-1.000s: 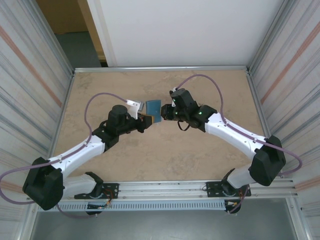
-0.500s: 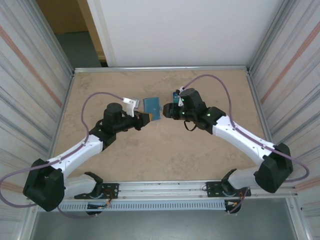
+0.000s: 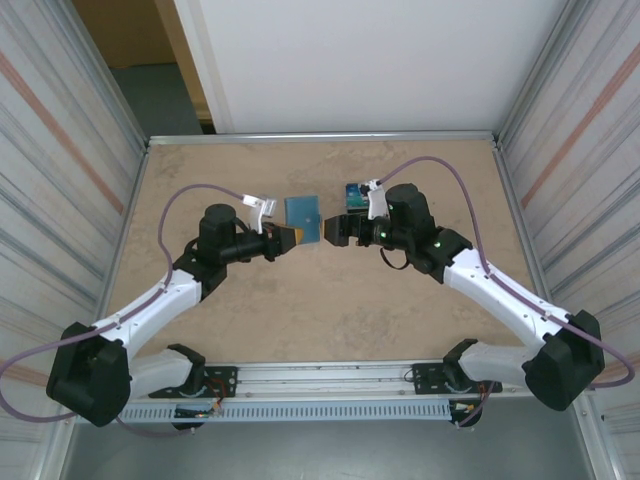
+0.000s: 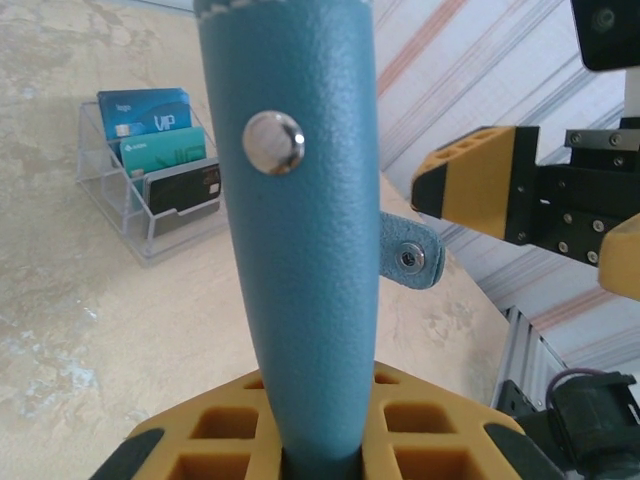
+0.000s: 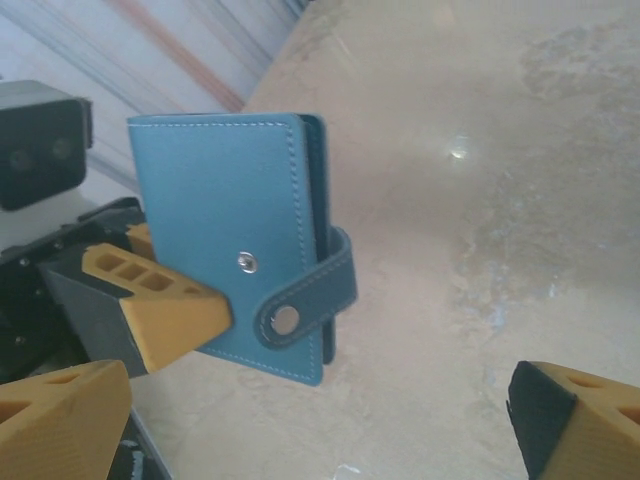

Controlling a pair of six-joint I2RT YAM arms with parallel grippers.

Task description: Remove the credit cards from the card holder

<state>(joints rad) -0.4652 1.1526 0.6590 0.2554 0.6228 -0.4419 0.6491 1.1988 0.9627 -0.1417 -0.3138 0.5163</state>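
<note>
The left gripper (image 4: 312,440) is closed tight on the bottom edge of the card holder (image 4: 300,250), its yellow ribbed pads (image 4: 205,432) pressing on both faces so that the holder stands on end above the table (image 3: 300,320). From the right wrist the card holder (image 5: 225,225) is a flat teal-blue folded wallet of grained leather with pale stitching along its edges and a darker inner layer just visible at its open side. A small metal stud (image 5: 247,262) sits on the face, and the closing strap (image 5: 310,300) wraps round the open edge with its own snap (image 5: 285,320) lying below the stud, not on it; from the left wrist the tab of this strap (image 4: 410,258) sticks out free to the side. The right gripper (image 5: 318,400) is spread wide with nothing between its fingers, facing the holder and just short of it. In the top view the holder (image 3: 303,210) hangs near the middle of the table between the left gripper (image 3: 288,237) and the right gripper (image 3: 333,232). Just beyond the right gripper a clear stand (image 4: 110,205) holds three credit cards (image 4: 150,115) in stepped rows: blue, teal and dark.
</note>
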